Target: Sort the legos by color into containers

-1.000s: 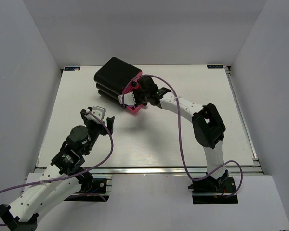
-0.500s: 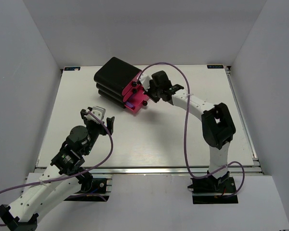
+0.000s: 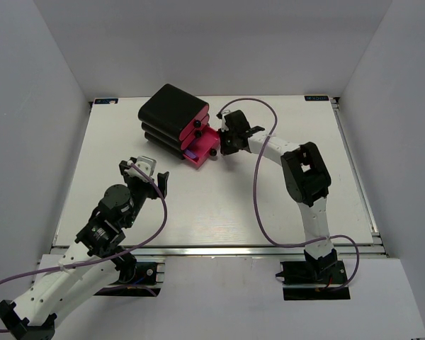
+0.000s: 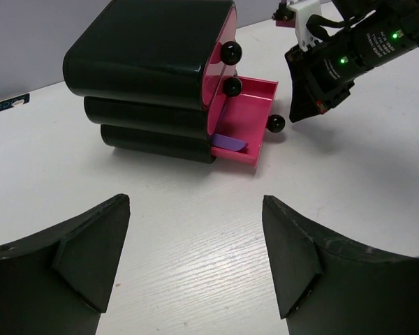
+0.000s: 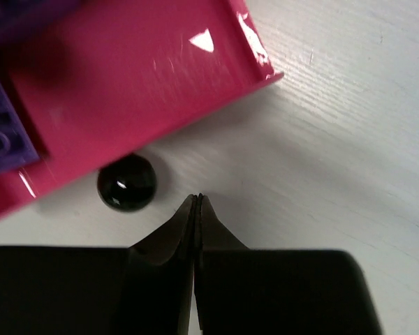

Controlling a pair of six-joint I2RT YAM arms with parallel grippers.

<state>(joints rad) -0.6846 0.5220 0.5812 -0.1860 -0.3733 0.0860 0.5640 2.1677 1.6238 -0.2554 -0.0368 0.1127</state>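
The containers are three pink-fronted drawers in a black casing (image 3: 168, 112) (image 4: 150, 49) at the back left. The bottom drawer (image 3: 204, 147) (image 4: 255, 115) (image 5: 133, 77) is pulled out, and a purple lego (image 3: 191, 153) (image 4: 228, 143) (image 5: 3, 136) lies inside it. My right gripper (image 3: 224, 144) (image 5: 197, 198) is shut and empty, low over the table just right of that drawer's black knob (image 5: 126, 182) (image 4: 276, 124), not touching it. My left gripper (image 3: 145, 170) (image 4: 195, 206) hangs open and empty over bare table, well in front of the drawers.
The two upper drawers sit pushed in, their knobs (image 4: 230, 50) stacked above the open one. The right arm (image 3: 306, 180) reaches across the table's middle right. White walls close in the table on three sides.
The right gripper has drawn back from over the open drawer to its right side and dropped beside the knob. The bottom drawer stays out. The left arm has not moved.
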